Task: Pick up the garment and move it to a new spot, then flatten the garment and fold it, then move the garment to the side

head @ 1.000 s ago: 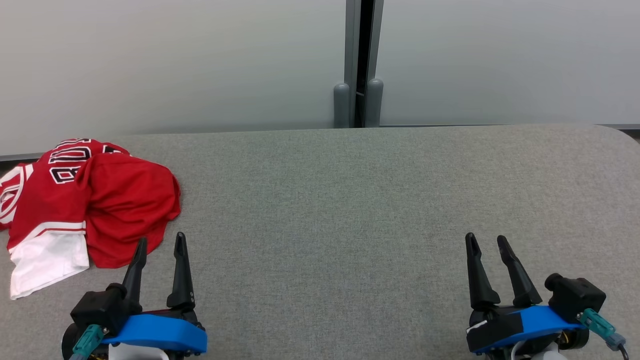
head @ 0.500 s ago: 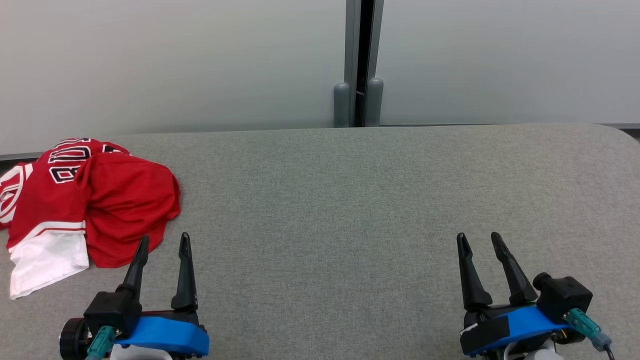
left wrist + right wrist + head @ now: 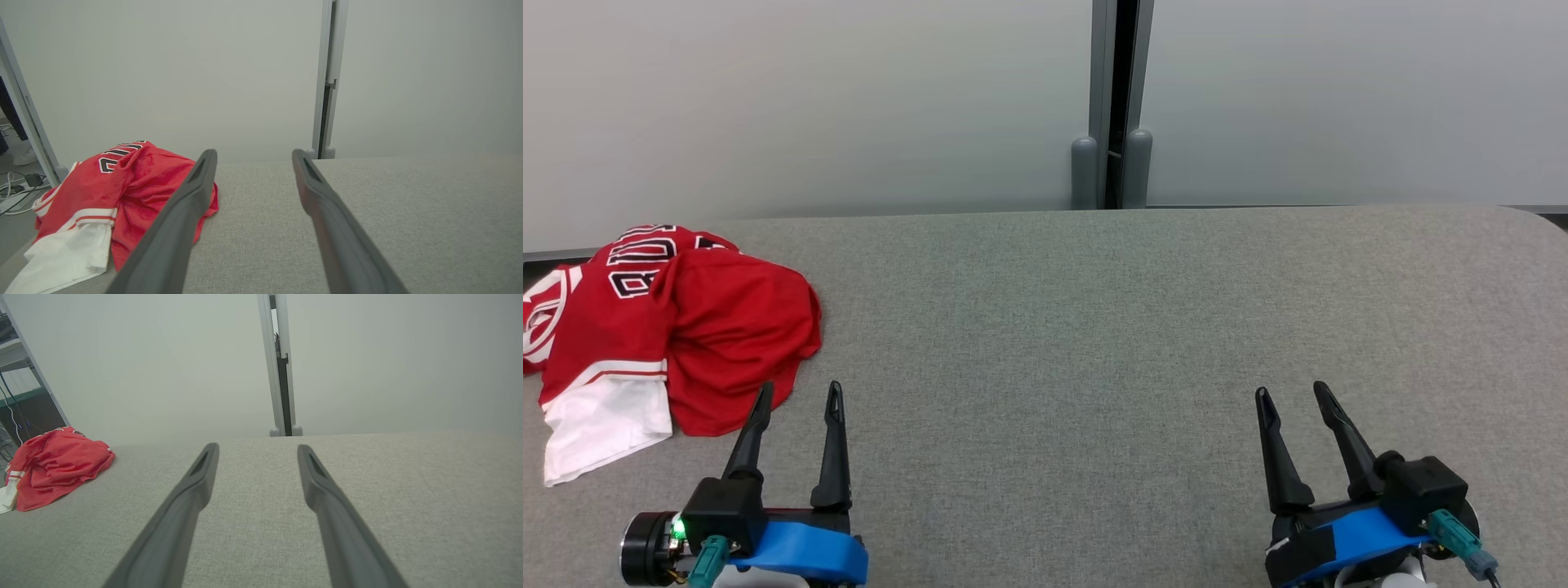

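My left gripper (image 3: 800, 388) is released, its two long, dark, tapered fingers (image 3: 179, 228) spread with a clear gap between them and nothing held. The crumpled red mesh jersey (image 3: 727, 327) lies just ahead of it and off to its left. In the head view the left fingertip overlaps the jersey's near red hem, but I cannot tell whether it touches the cloth or hovers over it. The jersey is bunched into a soft, rounded heap of folds, and the knit looks faintly dimpled and a little shiny. A flat white cloth panel (image 3: 605, 425), edged with red and white striped trim, sticks out of the heap to the left of the gripper. Black block lettering outlined in white (image 3: 637, 261) curves over the far folds.

My right gripper (image 3: 1290, 390) is likewise released and empty, its fingers parted in a narrow V. It is well apart from the jersey, which sits far off to its left. Both grippers are over the grey table (image 3: 1054, 327), which is covered in a fine woven, felt-like fabric and has a rounded far-right corner. Beyond the table's far edge, straight ahead of the grippers, stand smooth, pale matte wall panels (image 3: 849, 106). They are split by a narrow dark vertical gap framed by grey metal posts (image 3: 1101, 82) with rounded feet.
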You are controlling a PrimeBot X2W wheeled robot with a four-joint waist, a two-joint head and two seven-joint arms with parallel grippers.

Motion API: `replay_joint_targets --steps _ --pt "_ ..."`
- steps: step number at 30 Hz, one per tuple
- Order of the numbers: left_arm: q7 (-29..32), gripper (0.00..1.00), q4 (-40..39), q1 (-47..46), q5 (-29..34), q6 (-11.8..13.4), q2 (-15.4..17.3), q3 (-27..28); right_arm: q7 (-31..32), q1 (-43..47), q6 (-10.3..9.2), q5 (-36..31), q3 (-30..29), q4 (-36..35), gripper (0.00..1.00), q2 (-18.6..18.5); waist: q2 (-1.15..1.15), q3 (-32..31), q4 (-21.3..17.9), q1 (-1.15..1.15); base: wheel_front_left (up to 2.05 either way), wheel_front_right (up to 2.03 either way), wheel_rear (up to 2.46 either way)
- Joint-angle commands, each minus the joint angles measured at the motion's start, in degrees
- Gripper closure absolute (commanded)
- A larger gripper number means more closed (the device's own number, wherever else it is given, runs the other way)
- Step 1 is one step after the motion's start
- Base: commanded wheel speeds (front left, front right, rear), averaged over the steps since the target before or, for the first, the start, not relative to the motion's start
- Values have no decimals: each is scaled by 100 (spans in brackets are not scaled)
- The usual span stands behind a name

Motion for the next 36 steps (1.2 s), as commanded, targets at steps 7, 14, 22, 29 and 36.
replay_joint_targets --steps 7,14,22,29,36 --pt "-51 0 42 -56 99 58 34 5 -63 -79 0 -114 26 60 0 -20 0 -21 -2 0 0 0 0" --pt "-51 0 67 -50 123 49 34 26 -63 -70 0 -70 32 81 0 -20 0 -34 -5 0 0 0 0" --pt "-51 0 85 -80 135 61 34 111 -57 -71 0 -58 18 52 0 -19 0 -34 161 0 0 0 0" --pt "-51 0 115 -92 172 22 43 243 -55 -24 0 -41 11 1 0 -19 0 -12 660 0 0 0 0" --pt "-50 0 134 -68 186 2 49 372 -53 -30 -1 -76 1 -8 0 -19 0 26 1335 0 0 0 0"
